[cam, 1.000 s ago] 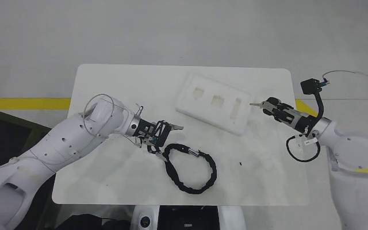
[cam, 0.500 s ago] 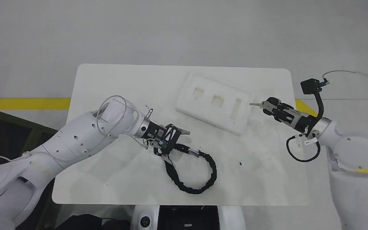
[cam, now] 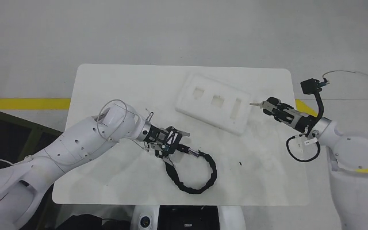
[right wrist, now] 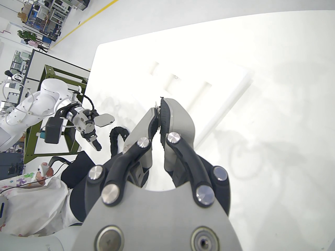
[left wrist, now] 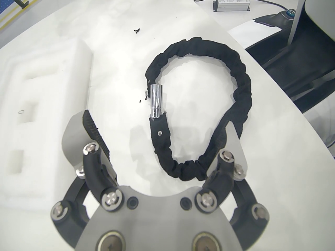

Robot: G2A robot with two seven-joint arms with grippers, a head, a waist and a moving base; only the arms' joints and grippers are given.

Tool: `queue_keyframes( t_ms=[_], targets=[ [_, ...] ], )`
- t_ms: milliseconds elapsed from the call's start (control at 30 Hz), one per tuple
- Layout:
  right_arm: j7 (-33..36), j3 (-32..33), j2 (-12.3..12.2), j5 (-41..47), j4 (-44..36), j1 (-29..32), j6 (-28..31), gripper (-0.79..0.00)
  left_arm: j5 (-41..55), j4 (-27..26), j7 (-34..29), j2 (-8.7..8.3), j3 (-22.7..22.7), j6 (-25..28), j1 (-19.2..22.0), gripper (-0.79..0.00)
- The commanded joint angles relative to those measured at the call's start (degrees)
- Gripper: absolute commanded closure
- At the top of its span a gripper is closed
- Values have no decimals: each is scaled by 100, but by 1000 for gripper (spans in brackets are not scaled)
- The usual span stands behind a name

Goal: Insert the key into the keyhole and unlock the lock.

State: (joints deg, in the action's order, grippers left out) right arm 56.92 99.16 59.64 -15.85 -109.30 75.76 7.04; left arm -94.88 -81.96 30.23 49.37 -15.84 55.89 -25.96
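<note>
The lock is a black fabric-sleeved chain loop lying on the white table near its front edge. Its silver cylinder joins the two ends. My left gripper hangs open well above the loop's end nearest the cylinder, and its fingers straddle the sleeved chain in the left wrist view. My right gripper stays off to the far right, above the table beside the foam tray. It is shut on the thin metal key, which pokes out past the fingertips.
A white foam tray with three recesses lies at the back middle of the table. Small black specks dot the table right of the lock. A power adapter sits on the floor beyond the table's edge.
My left gripper has moved right and slightly toward the table's front, from beside the loop to over its end. The right arm and key have stayed put.
</note>
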Motion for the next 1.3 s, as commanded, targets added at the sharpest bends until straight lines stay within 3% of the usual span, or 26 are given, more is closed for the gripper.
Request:
queue_keyframes(
  t_ms=[0, 633, 800, 1000, 1167, 1267],
  targets=[
    [0, 0, 0, 0, 0, 0, 0, 0, -43, -5, -80, 52, 22, -71, -69, -785],
    [0, 0, 0, 0, 0, 0, 0, 0, -589, 764, 161, 717, 206, -422, -115, -785],
    [0, 0, 0, 0, 0, 0, 0, 0, -706, 941, 323, 822, 200, -534, -134, -625],
    [0, 0, 0, 0, 0, 0, 0, 0, -864, 1110, 531, 904, 191, -577, -155, -637],
    [0, 0, 0, 0, 0, 0, 0, 0, -942, 1228, 621, 975, 182, -564, -175, -588],
    [0, 0, 0, 0, 0, 0, 0, 0, -1031, 1234, 653, 1014, 173, -627, -180, -459]
  ],
)
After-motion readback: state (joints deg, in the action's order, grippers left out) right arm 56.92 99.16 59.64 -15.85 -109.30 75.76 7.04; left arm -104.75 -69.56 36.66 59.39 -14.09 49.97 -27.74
